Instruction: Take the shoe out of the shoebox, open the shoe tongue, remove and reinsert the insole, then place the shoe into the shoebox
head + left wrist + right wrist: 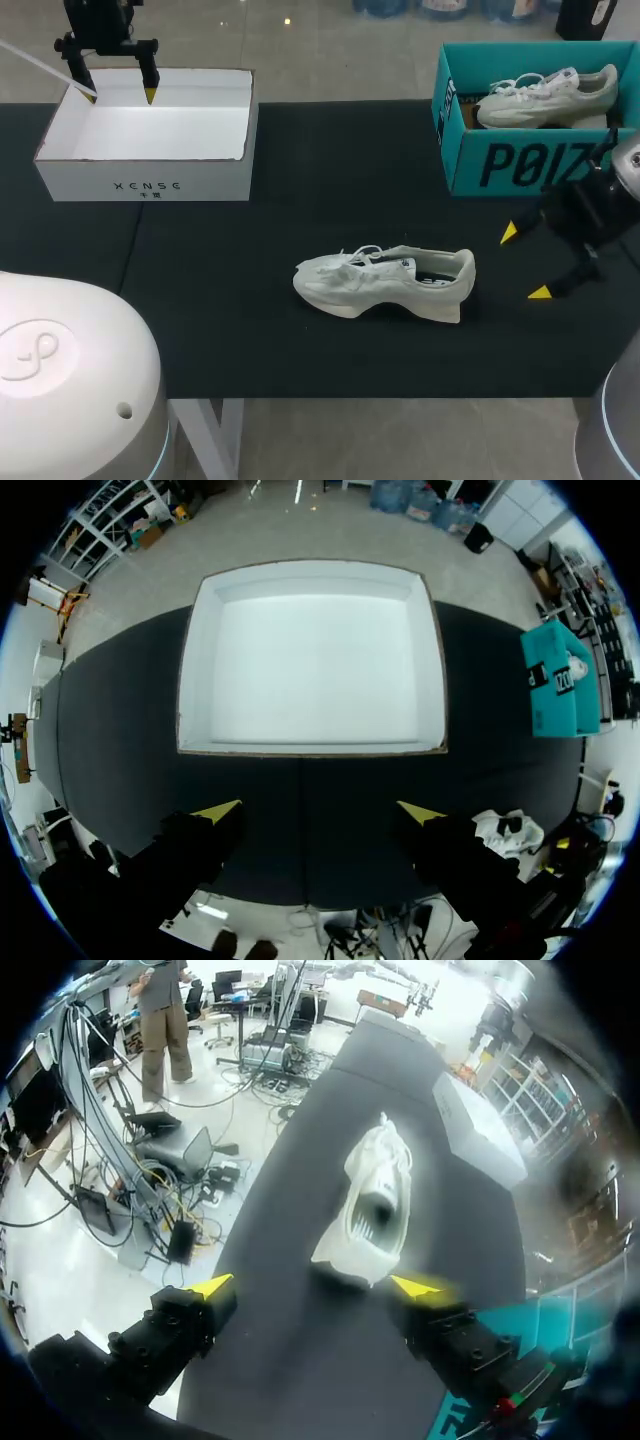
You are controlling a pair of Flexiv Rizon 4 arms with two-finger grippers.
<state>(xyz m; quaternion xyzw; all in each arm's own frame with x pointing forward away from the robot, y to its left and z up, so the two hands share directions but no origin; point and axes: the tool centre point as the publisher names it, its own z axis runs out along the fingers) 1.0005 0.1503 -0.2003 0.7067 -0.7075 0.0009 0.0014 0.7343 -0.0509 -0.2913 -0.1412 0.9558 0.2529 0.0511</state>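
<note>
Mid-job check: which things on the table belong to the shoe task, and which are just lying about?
In the job:
white shoe, lying outside the boxes
empty white shoebox, likely where it goes

Also in the job, as far as I can judge:
teal shoebox
second shoe, inside the teal one

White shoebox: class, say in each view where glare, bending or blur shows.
Head view: the white shoebox interior glares. Left wrist view: its floor is washed out and its straight walls bow outward. Right wrist view: the shoe reads clearly; the white shoebox is hazy.
</note>
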